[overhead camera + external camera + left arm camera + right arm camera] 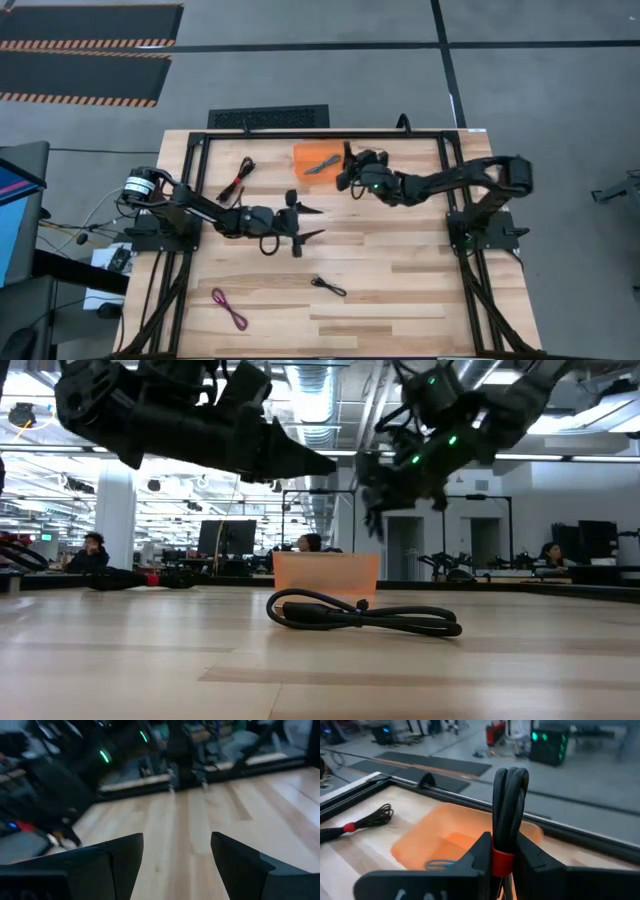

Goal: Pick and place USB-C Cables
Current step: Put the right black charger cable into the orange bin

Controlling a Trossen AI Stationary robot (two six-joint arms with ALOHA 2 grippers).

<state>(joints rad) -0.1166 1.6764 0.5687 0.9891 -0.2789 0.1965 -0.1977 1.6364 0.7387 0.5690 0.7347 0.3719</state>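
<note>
My right gripper (502, 857) is clamped on a red-and-black cable (509, 800), just beside the tray (427, 837), which already holds a teal cable (439, 865). I should carry it over the tray's middle, lower, then release. My left gripper (308, 222) waits, fingers spread and empty, near the tray.

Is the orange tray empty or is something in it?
Not empty. The orange tray holds a teal-blue cable; the right tool, shut on a red-and-black cable, is beside it.
</note>
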